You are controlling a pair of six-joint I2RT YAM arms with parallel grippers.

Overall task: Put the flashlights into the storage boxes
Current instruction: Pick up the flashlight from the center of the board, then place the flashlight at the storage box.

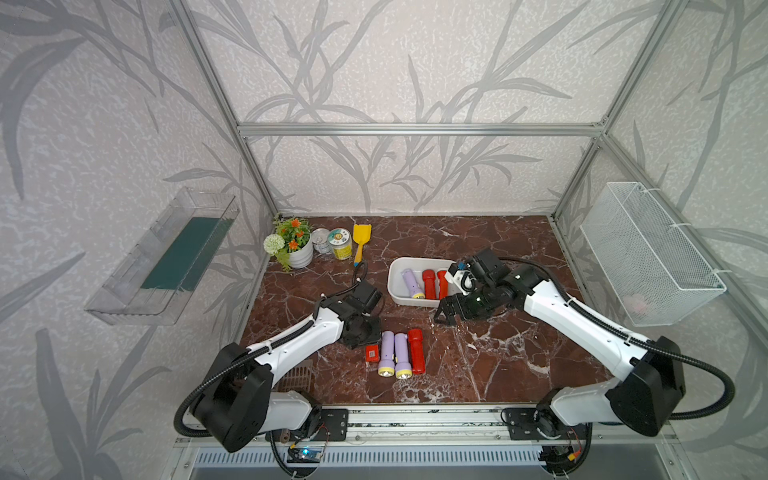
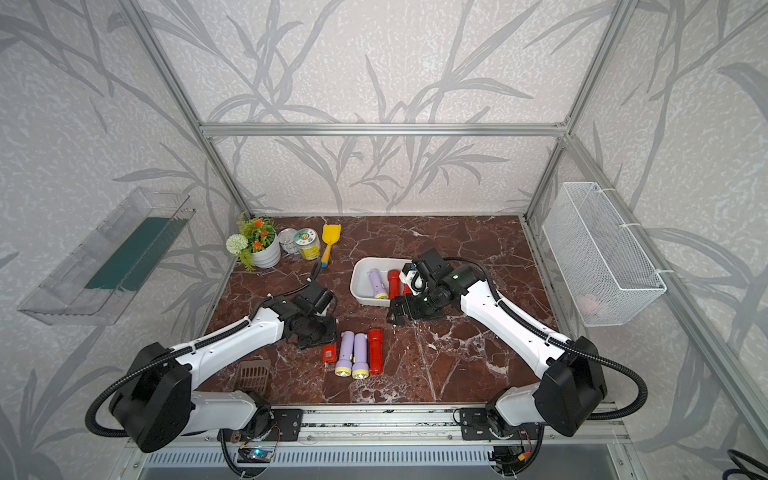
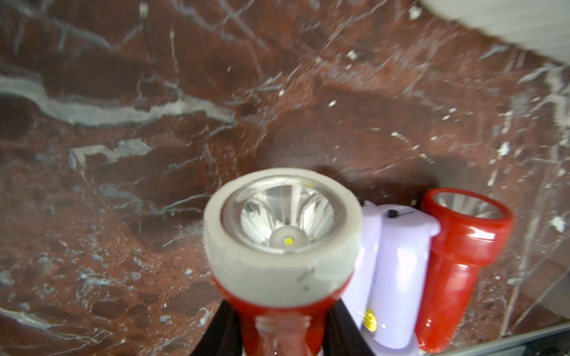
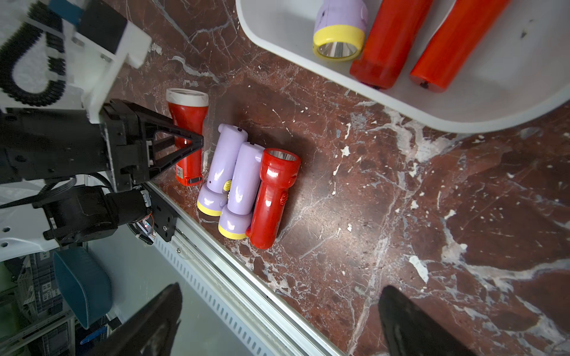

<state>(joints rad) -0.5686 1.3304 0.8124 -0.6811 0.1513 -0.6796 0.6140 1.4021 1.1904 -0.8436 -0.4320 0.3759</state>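
On the table (image 1: 498, 357), the white tub (image 1: 392, 282) holds one lilac and two red flashlights, with room beside them. The right tool (image 4: 277, 320) hangs empty near the tub's front wall, jaws wide apart. The left tool (image 3: 283, 333) is clamped on the white-rimmed red flashlight (image 4: 186, 120). Lift it straight up, clear of the neighbouring lilac flashlight (image 4: 226, 157), then lower it lengthwise into the tub.
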